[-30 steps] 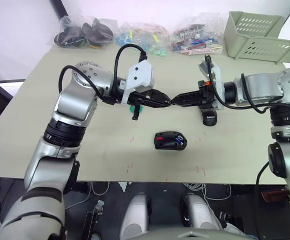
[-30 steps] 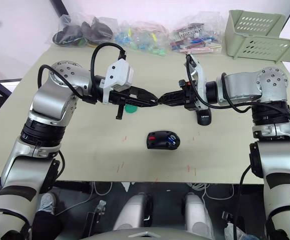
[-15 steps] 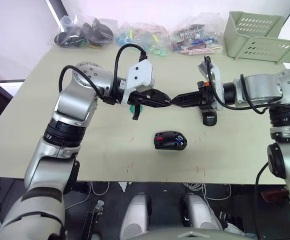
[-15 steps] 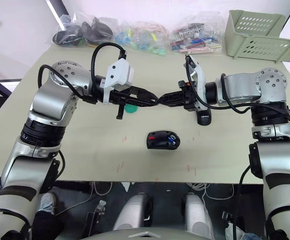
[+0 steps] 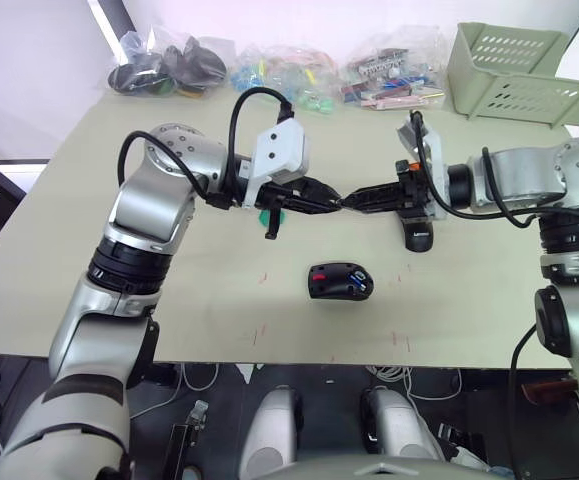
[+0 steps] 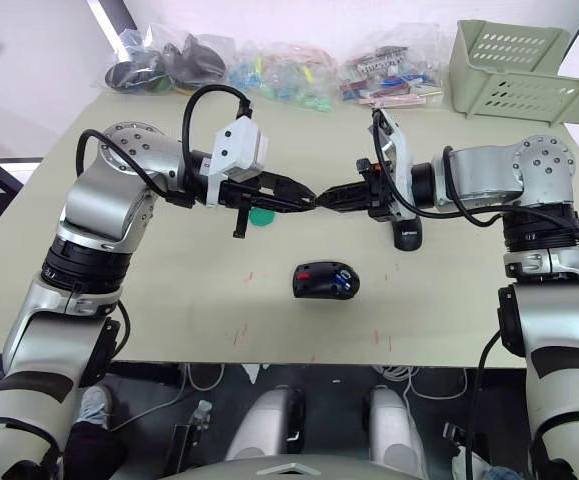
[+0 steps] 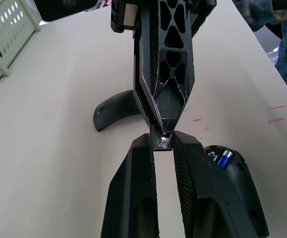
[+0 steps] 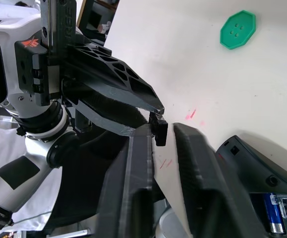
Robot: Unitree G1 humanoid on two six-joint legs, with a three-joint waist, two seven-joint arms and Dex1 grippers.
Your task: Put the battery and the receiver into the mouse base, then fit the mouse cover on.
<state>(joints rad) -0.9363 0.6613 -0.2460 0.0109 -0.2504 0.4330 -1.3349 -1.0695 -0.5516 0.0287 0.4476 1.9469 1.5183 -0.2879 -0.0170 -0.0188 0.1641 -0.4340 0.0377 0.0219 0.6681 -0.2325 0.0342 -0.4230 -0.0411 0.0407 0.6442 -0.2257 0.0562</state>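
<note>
Above the table's middle my left gripper [image 5: 335,205] and right gripper [image 5: 347,203] meet tip to tip. The tiny receiver [image 7: 161,143] sits between both pairs of fingertips. My left fingers pinch its silver end, and its black end [image 8: 158,132] lies between my right fingers. On the table just in front stands the mouse base [image 5: 340,282], open side up with red parts showing. The blue battery [image 5: 355,288] lies in its compartment. The glossy mouse cover [image 5: 418,236] rests on the table under my right forearm.
A green round disc [image 8: 237,29] lies on the table under my left gripper. Clear bags of parts [image 5: 269,70] line the far edge. A pale green basket [image 5: 519,70] stands at the back right. Small red marks dot the tabletop near the front.
</note>
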